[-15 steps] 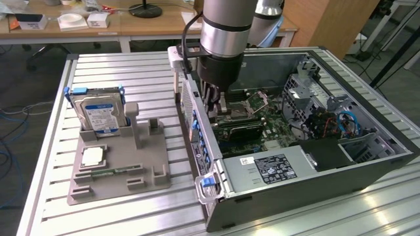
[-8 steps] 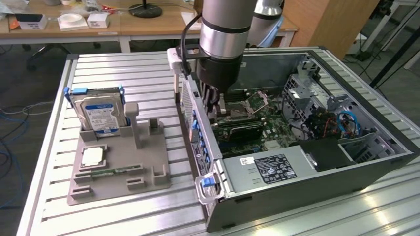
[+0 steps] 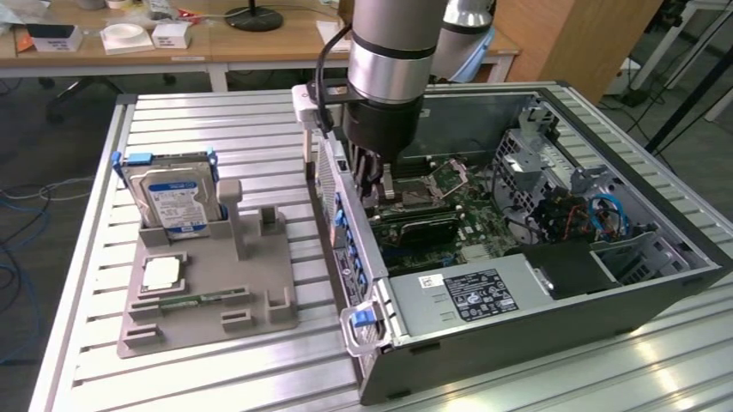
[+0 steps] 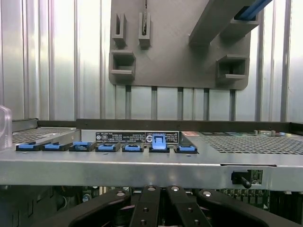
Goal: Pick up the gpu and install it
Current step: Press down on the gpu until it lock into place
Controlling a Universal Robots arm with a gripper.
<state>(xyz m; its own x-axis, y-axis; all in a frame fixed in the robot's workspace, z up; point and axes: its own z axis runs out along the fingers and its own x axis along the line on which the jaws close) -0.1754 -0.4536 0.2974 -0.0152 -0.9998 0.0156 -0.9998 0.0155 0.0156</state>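
Install step: black fingers (image 3: pixel 376 176) together, down inside open grey PC case (image 3: pixel 641 296) over green motherboard (image 3: pixel 464 219); gpu unseen, seating pressure prob. needed.

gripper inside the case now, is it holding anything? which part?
Cannot be told. The end effector is shut and low inside the computer case above the motherboard, but whether the gpu sits between the fingers is hidden.

The hand's (image 3: pixel 372 190) fingertips are hidden inside the computer case (image 3: pixel 641 292) (behind its wall).
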